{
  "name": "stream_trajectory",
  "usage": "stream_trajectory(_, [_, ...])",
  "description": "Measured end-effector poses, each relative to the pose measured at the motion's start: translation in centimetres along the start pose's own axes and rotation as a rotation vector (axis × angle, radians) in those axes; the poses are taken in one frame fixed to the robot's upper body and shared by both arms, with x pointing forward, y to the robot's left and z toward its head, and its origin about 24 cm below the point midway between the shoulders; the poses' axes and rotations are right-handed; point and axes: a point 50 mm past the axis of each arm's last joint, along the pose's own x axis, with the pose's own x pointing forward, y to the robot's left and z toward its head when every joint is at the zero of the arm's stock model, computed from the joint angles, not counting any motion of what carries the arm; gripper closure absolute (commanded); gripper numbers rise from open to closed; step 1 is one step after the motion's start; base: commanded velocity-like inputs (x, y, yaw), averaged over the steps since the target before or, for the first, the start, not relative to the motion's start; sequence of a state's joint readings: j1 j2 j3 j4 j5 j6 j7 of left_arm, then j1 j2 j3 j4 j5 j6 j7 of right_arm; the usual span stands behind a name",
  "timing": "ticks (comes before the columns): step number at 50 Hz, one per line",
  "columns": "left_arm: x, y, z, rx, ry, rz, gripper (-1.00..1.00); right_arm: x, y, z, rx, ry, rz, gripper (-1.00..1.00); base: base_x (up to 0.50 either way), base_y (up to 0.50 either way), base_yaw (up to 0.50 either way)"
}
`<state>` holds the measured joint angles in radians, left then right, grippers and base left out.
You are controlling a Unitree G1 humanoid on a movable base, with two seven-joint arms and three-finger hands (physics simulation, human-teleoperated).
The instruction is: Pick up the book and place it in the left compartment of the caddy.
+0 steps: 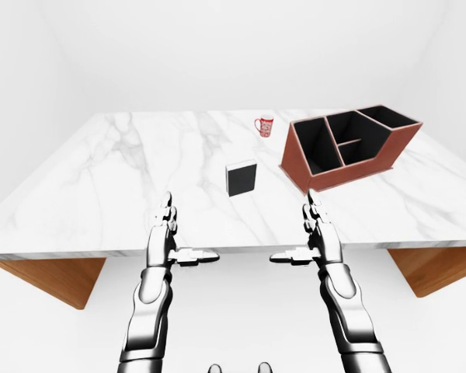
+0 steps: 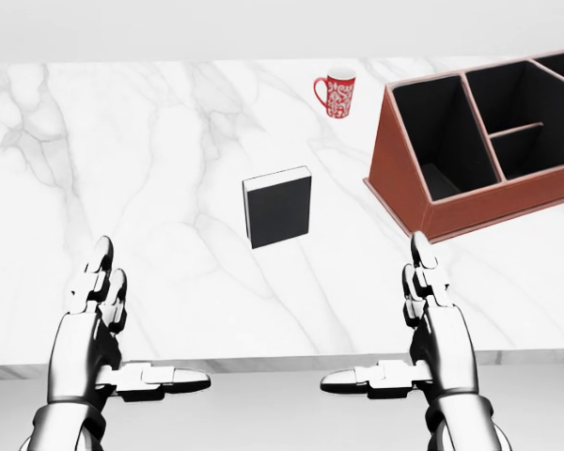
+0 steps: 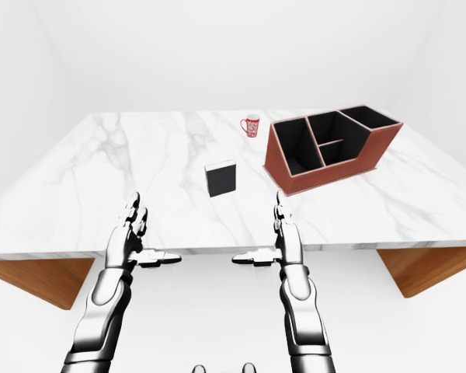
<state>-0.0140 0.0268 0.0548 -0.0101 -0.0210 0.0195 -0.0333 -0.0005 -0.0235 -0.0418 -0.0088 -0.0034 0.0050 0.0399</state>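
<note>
Book (image 2: 278, 207), dark-covered with a pale edge along its top and left side, is seen standing upright on the white marble bench (image 2: 122, 169), near the middle of the head view and untouched by either hand. To its right, well apart, the reddish-brown caddy (image 2: 451, 211) is set, its dark compartments open upward; its left compartment (image 2: 442, 141) appears to hold nothing, though its floor is too dark to be sure. A red patterned mug (image 2: 336, 95) is placed above and between book and caddy. Near the bench's lower edge, the left robot hand (image 2: 99, 334) and right robot hand (image 2: 434, 329) are held spread wide, fingers pointing up the view and thumbs turned inward, nothing grasped.
</note>
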Motion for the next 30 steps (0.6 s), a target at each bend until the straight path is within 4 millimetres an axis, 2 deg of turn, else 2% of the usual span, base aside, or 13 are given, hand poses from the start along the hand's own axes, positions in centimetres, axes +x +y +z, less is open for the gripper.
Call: stream_trajectory(30, [-0.10, 0.08, 0.05, 0.001, -0.005, -0.004, -1.00, -0.09, 0.15, 0.01, 0.003, -0.006, 0.007, -1.00, 0.50, 0.00, 0.00])
